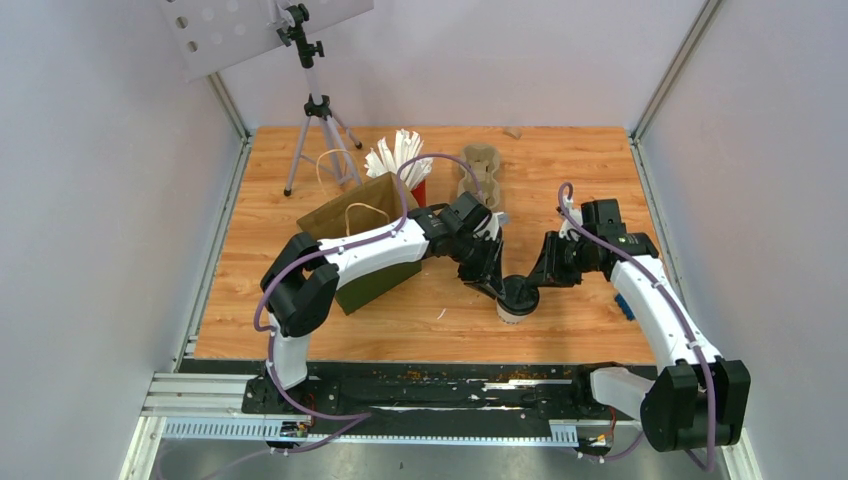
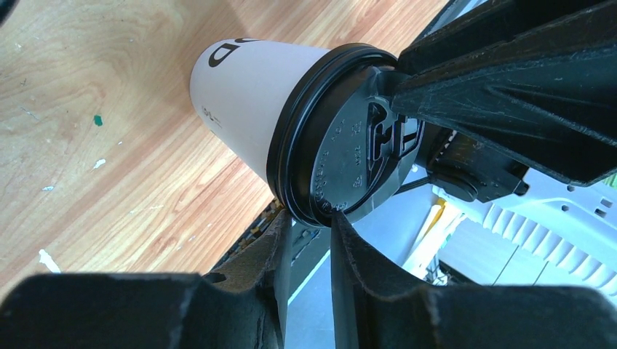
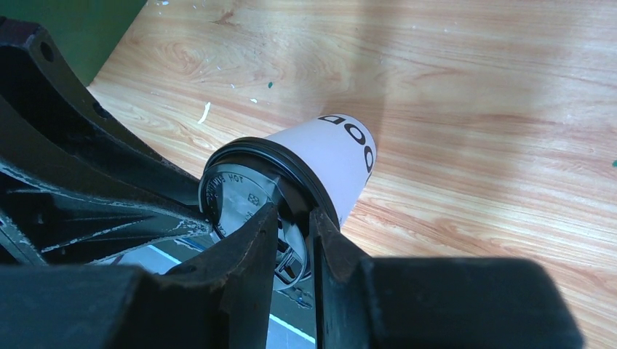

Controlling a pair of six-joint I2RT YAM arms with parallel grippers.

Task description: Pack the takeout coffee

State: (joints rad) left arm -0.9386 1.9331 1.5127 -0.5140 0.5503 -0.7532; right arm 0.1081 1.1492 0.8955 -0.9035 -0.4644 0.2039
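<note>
One white coffee cup [image 1: 512, 312] with a black lid [image 1: 519, 295] is at the front middle of the table, between both grippers. My left gripper [image 1: 496, 284] is shut on the lid's rim from the left. In the left wrist view the left gripper [image 2: 311, 224] pinches the rim of the cup [image 2: 247, 94]. My right gripper [image 1: 536, 282] is shut on the rim from the right. In the right wrist view the right gripper [image 3: 295, 217] pinches the rim of the cup [image 3: 327, 149]. I cannot tell whether the cup's base touches the table. The second cup is out of view.
An open brown paper bag [image 1: 352, 215] with a green side stands left of the cup, under my left arm. A red cup of white straws [image 1: 403, 158] and a beige pulp tray [image 1: 480, 168] stand behind. A tripod [image 1: 318, 120] is at the back left. A small blue object [image 1: 625, 306] lies by my right arm.
</note>
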